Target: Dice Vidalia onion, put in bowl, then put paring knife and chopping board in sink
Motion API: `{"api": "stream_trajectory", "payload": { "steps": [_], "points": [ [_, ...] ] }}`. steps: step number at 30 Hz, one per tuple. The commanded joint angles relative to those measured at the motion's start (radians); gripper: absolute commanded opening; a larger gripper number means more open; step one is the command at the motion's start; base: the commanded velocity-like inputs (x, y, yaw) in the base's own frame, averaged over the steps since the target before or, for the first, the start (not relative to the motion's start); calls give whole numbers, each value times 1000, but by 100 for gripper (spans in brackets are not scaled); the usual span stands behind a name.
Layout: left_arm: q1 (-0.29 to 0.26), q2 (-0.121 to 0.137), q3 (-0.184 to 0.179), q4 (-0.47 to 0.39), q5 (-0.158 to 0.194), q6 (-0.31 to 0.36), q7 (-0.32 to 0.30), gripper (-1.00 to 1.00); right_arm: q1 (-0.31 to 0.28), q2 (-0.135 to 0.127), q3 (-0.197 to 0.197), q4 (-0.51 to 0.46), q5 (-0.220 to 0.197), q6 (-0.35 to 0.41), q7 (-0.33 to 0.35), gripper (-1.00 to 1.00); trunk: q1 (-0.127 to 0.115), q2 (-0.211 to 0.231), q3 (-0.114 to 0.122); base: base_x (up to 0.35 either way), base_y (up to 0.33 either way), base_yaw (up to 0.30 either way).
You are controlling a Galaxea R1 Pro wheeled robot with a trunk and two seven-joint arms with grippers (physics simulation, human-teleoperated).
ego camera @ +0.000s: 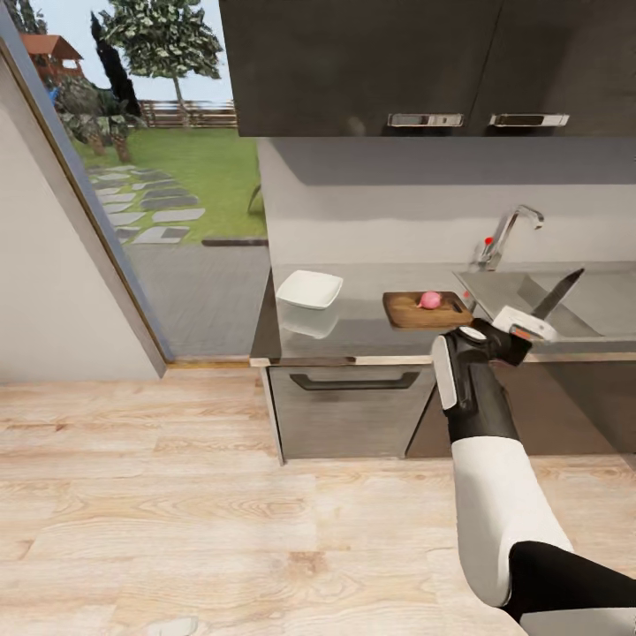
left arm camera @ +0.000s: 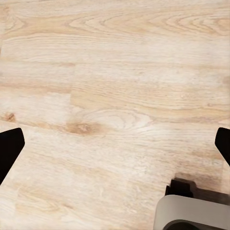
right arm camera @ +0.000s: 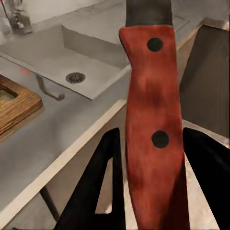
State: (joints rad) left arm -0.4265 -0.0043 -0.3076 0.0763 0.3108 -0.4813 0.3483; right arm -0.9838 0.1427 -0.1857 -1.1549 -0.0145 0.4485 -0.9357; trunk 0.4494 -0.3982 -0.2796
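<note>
Wood-plank floor (ego camera: 177, 521) occupies the lower half of the head view, with a glazed opening onto a garden at upper left and dark wall cabinets (ego camera: 424, 62) across the top. The grey bench (ego camera: 353, 331) runs across the middle right of the frame over dark cabinet fronts. The sink (ego camera: 601, 305) is set into the bench at the right edge, its tap (ego camera: 508, 231) standing behind it; in the right wrist view the basin (right arm camera: 62, 62) is seen with a round dark drain. The chopping board (ego camera: 427, 309) lies flat on the bench just left of the sink, and the Vidalia onion (ego camera: 430, 300) rests on top of it, whole, pinkish. The bowl (ego camera: 309, 289) sits on the bench well left of the board, apart from it. The right arm rises from the lower right of the frame; the right pincer (ego camera: 517, 334) is clamped on the paring knife (ego camera: 556, 296), held in front of the bench edge with the dark blade pointing up and right over the sink; the red handle (right arm camera: 153, 129) sits between the two fingers. The left pincer (left arm camera: 115, 143) hangs over bare floor, its fingers wide apart at the frame edges
</note>
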Motion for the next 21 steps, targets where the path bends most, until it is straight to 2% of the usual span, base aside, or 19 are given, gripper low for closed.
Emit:
{"api": "stream_trajectory", "payload": {
  "steps": [1, 2, 3, 5, 6, 7, 9, 10, 11, 12, 14, 15, 17, 18, 20, 21],
  "points": [
    [-1, -1, -8, 3, 6, -5, 2, 100, -1, 1, 18, -5, 18, 20, -3, -100, 1, -2, -2, 0, 0, 0],
    [-1, -1, -8, 3, 6, -5, 1, 100, -1, 1, 69, -10, 58, 51, -3, -100, 1, -2, -2, 0, 0, 0],
    [-1, -1, -8, 3, 6, -5, 1, 100, -1, 1, 102, -10, 78, 69, -3, -100, 1, -2, -2, 0, 0, 0],
    [-1, -2, -8, 3, 6, -5, 1, 100, -1, -3, 265, -11, 143, 159, -2, -100, 1, -2, -2, 0, 0, 0],
    [-1, -2, -8, 3, 5, -5, 1, 100, -1, -4, 349, -11, 162, 210, -2, -100, 1, -2, -2, 0, 0, 0],
    [-1, -2, -8, 3, 5, -5, 1, 100, -1, -5, 389, -11, 169, 235, -2, -100, 1, -2, -2, 0, 0, 0],
    [-1, -2, -8, 3, 5, -5, 1, 100, -1, -8, 525, -11, 186, 325, -1, -100, 1, -2, -2, 0, 0, 0],
    [-1, -2, -8, 3, 5, -5, 1, 100, -1, -8, 553, -11, 188, 344, -1, -100, 1, -2, -2, 0, 0, 0],
    [-1, -2, -8, 3, 6, -5, 1, 100, -1, -8, 624, -9, 192, 386, 0, -100, 1, -2, -2, 0, 0, 0],
    [-1, -3, -8, 3, 5, -5, 1, 100, -1, -7, 739, 0, 196, 422, 1, -100, 1, -2, -2, 0, 0, 0],
    [-1, -3, -8, 3, 5, -4, 1, 100, -1, -8, 842, 13, 198, 448, 1, -100, 1, -2, -2, 0, 0, 0],
    [-1, -3, -8, 3, 5, -4, 1, 100, -1, -8, 869, 16, 198, 455, 1, -100, 1, -2, -2, 0, 0, 0],
    [-1, -2, -8, 3, 6, -4, 1, 100, -1, -12, 965, 24, 201, 478, -1, -100, 1, -2, -2, 0, 0, 0],
    [-1, -1, -8, 3, 6, -4, 1, 100, -1, -16, 996, 26, 208, 485, -3, -100, 1, -2, -2, 0, 0, 0],
    [-1, -1, -8, 3, 6, -4, 1, 100, -1, -29, 1023, 27, 232, 491, -5, -100, 1, -2, -2, 0, -12, 0],
    [-2, -1, -8, 3, 6, -3, 2, 100, -1, -39, 1038, 28, 275, 494, -6, -100, 1, -2, -2, 0, -113, 0]
  ]
}}
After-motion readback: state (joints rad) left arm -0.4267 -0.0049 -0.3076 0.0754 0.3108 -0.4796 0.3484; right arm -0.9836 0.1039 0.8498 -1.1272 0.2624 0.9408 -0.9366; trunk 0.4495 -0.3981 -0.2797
